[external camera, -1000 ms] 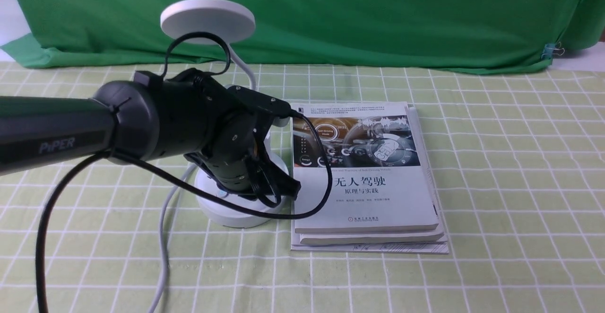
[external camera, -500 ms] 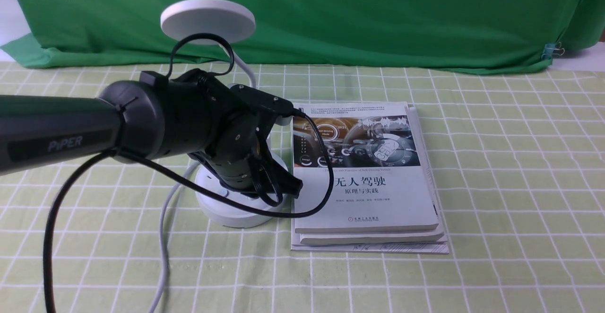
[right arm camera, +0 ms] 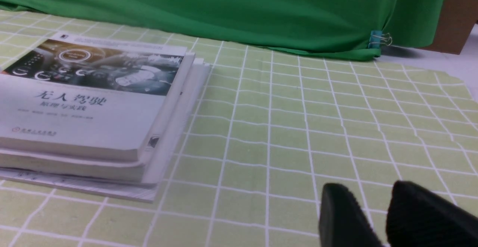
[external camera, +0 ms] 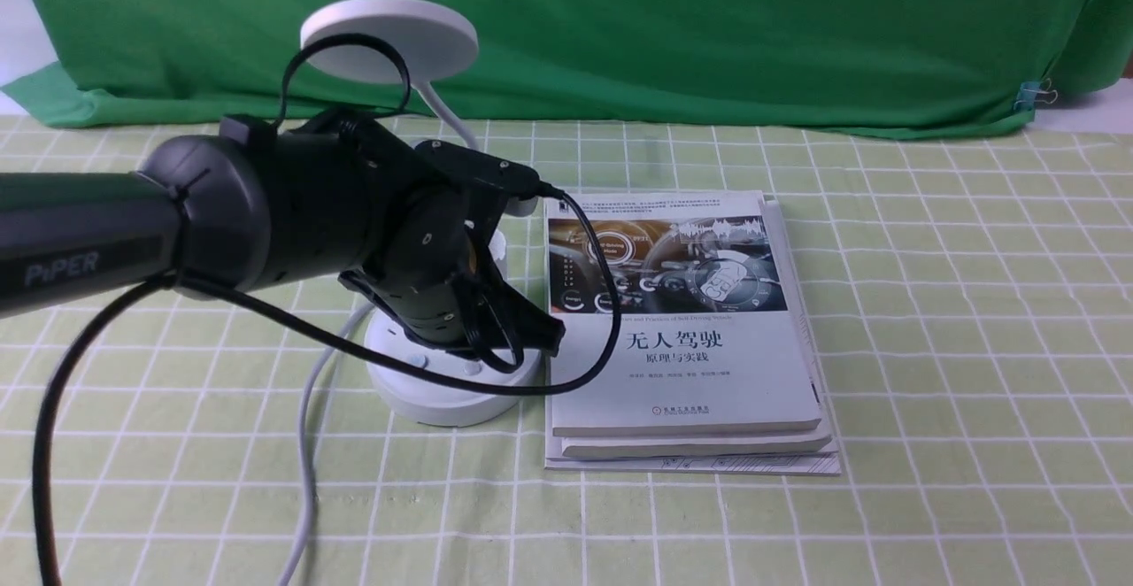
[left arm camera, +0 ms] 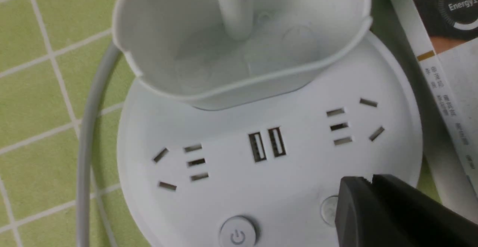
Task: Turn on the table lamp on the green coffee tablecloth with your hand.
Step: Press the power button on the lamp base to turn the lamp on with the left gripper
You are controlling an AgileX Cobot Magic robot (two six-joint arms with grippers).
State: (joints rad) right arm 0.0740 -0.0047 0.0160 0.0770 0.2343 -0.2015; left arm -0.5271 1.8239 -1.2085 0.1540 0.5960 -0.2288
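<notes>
The white table lamp stands on the green coffee tablecloth (external camera: 929,303); its disc head (external camera: 389,34) rises at the back, and its round base (external camera: 443,396) lies left of a stack of books. My left arm, the hand, reaches over the base. The left gripper (external camera: 551,335) is shut with nothing in it. In the left wrist view the shut tips (left arm camera: 368,181) hover over the base's sockets and half cover a small round button (left arm camera: 328,210); the power button (left arm camera: 238,235) lies beside it. My right gripper (right arm camera: 368,198) is slightly open above bare cloth.
A stack of books (external camera: 690,329) lies right of the lamp base, with a narrow gap between them. The lamp's white cord (external camera: 305,444) runs towards the front edge. The arm's black cables loop over the base and books. A dark green backdrop (external camera: 708,28) hangs behind.
The left arm first edged right, then pulled back to the left and rose a little, lifting the shut gripper tip slightly off the lamp base. The lamp and books have not moved.
</notes>
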